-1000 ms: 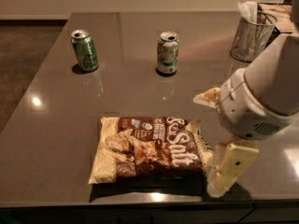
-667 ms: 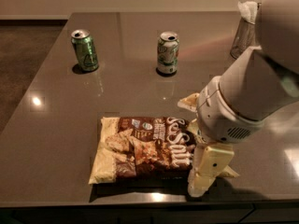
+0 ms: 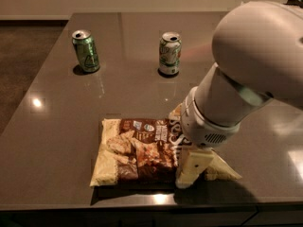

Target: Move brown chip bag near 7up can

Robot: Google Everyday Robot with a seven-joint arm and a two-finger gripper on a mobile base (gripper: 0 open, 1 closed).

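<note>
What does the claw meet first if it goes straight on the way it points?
Most likely the brown chip bag: the claw hangs over its right end, pointing down. The gap between them is unclear.

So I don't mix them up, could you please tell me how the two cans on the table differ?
The green can is dark green with a dark triangular mark; the 7up can is pale whitish-green with a green base band. The green can stands near the table's left edge, the 7up can nearer the middle. Both stand upright with silver tops. The pincer is over the chip bag's right end.
</note>
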